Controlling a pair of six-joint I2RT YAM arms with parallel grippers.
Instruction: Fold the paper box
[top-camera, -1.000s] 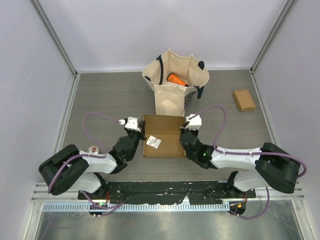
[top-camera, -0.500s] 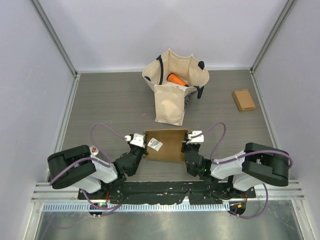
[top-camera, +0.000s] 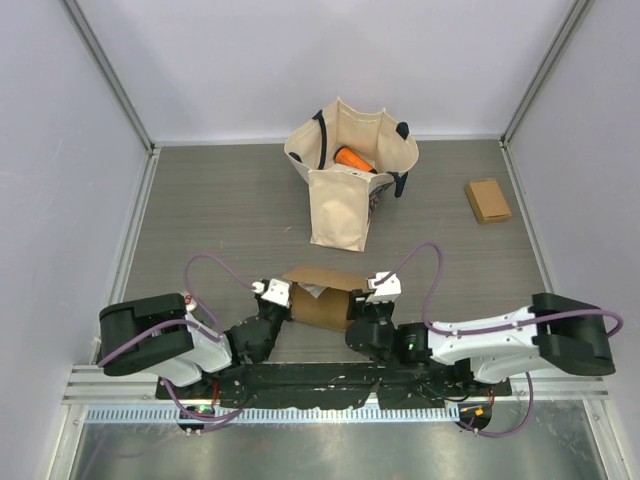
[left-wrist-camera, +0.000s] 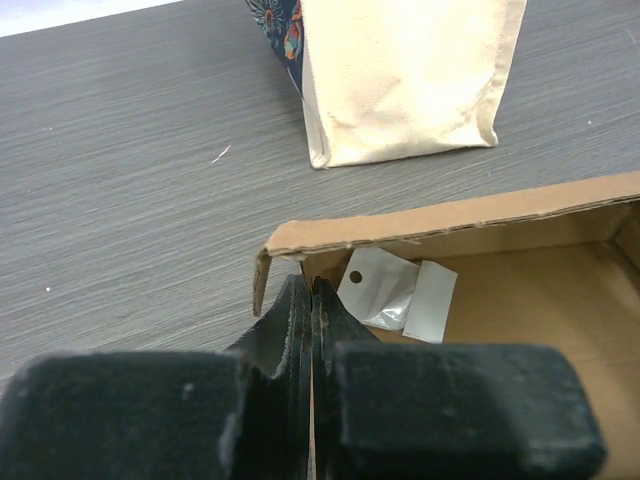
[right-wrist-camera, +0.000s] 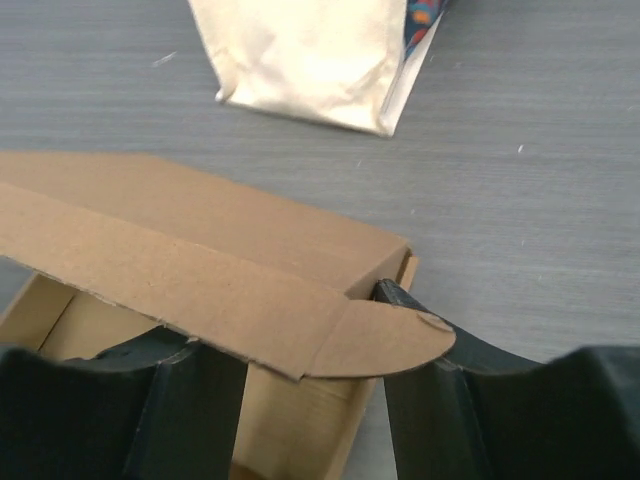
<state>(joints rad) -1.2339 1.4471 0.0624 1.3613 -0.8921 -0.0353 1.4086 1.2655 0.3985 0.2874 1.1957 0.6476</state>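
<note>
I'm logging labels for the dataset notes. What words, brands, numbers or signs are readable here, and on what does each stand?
No readable text in any view.
paper box: plain brown cardboard, no print showing.
white packet inside it: blank as seen.
tote bag: no lettering, only a coloured pattern on the lining.
small brown box: too small to tell whether it bears any marking.

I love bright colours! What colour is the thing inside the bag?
Orange; the object shows best from the top camera.
</note>
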